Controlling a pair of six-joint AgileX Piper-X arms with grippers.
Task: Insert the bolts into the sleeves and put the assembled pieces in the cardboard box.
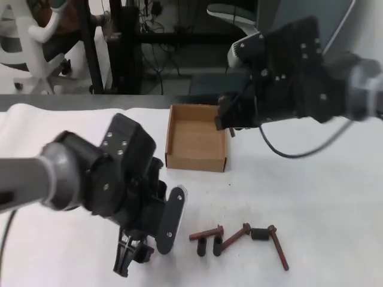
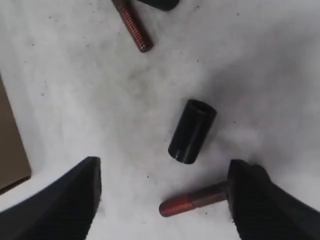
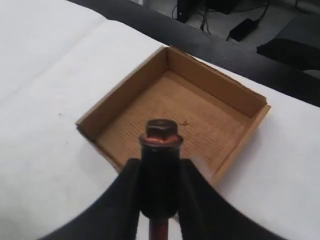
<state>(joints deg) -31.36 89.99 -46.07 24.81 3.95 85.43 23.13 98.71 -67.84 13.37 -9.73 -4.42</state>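
**Right arm has a finished piece at the box, drop looks like the next step**

The piece (image 3: 160, 134) is a bolt already seated in its sleeve. It's pinched between the fingers of the right gripper (image 3: 159, 172), with the dark sleeve in the grip and the bolt head poking out past the fingertips. Its long axis runs along the fingers, head end leading.

The box (image 3: 220, 82) sits below and ahead of that head. In the high view the piece hangs right at the box's right rim, and I can't say for sure whether it's over the floor or just outside the wall. To me that's what the drop hinges on, so I'd want it inward over the floor before the fingers let go. The right arm is clearly the nearer one to the box.

The left gripper (image 2: 164, 167) is spread wide and holding nothing, low over the bench (image 2: 260, 75). A loose sleeve (image 2: 192, 131) lies just ahead of it, roughly between the two fingers, with its long axis tilted across the line between them. A bolt (image 2: 192, 202) lies close by, one end tucked under a finger. More loose bolts and sleeves lie beyond, so my read is there's plenty left to do.
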